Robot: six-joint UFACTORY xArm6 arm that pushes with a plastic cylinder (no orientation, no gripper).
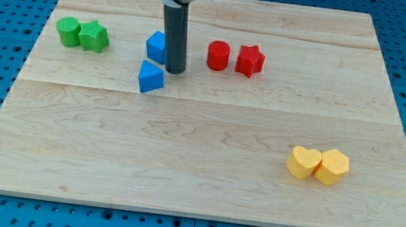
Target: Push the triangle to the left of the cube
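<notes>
While my tip [175, 71] rests on the board [194, 182], it sits just right of the blue cube [155, 46] | blue triangle [150, 77] near-left of tip, just below cube | no gripper, only a rod | 2 green blocks [81, 34] far left | 2 red blocks [235, 58] right | 2 yellow blocks [318, 165] near right

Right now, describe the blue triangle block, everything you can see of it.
The blue triangle is a small wedge-shaped block, solid matte blue and plastic-looking. It lies flat on the wooden board in the view's upper left-centre part, one corner pointing toward the view's top. The blue cube, partly hidden behind the rod, sits just above it in the view; whether the two touch I cannot tell. My tip stands just to its upper right, very close, though contact is not clear. Nothing rests on it.
</notes>
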